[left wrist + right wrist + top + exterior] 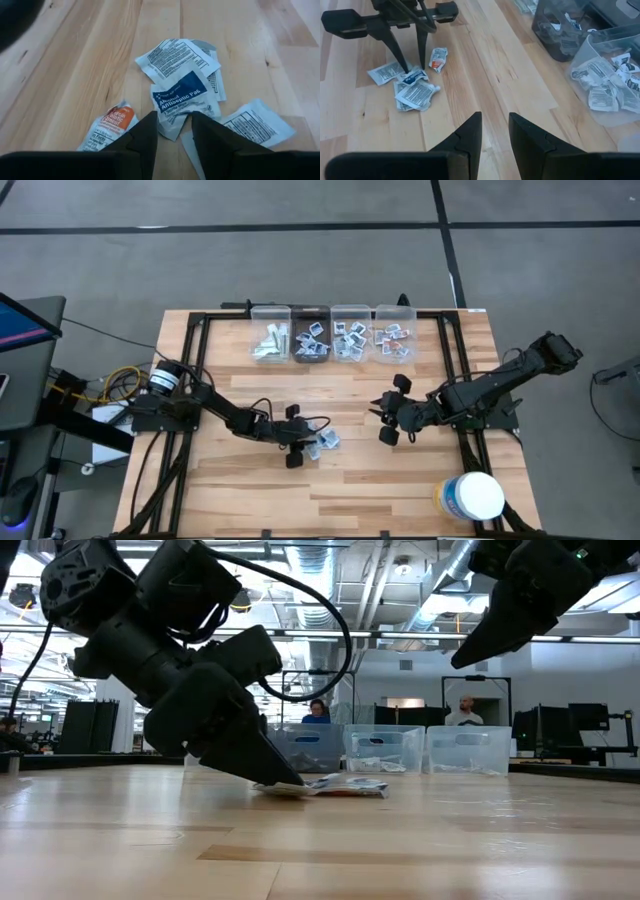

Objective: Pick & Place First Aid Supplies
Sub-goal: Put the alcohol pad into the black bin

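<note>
A small pile of first aid supplies (322,442), flat white packets, lies on the wooden table near its middle. On top is a packet with blue print (182,92), and an orange-printed packet (112,122) lies beside it. My left gripper (174,125) has come down at the pile's edge, slanting downward. It is open, with a fingertip on either side of the blue packet's near corner. My right gripper (494,125) hangs open above the table, to the right of the pile, with nothing between its fingers. My left gripper has the near corner (170,131) of the blue-printed packet between its two fingertips, which come slanting down from the table's left. The packet lies flat on the pile. I cannot tell whether the fingers touch it.
Several clear bins (330,335) holding more packets stand in a row along the far edge. A large white round tub (472,495) with a yellow label sits at the near right corner. People stand in the room beyond the table.
</note>
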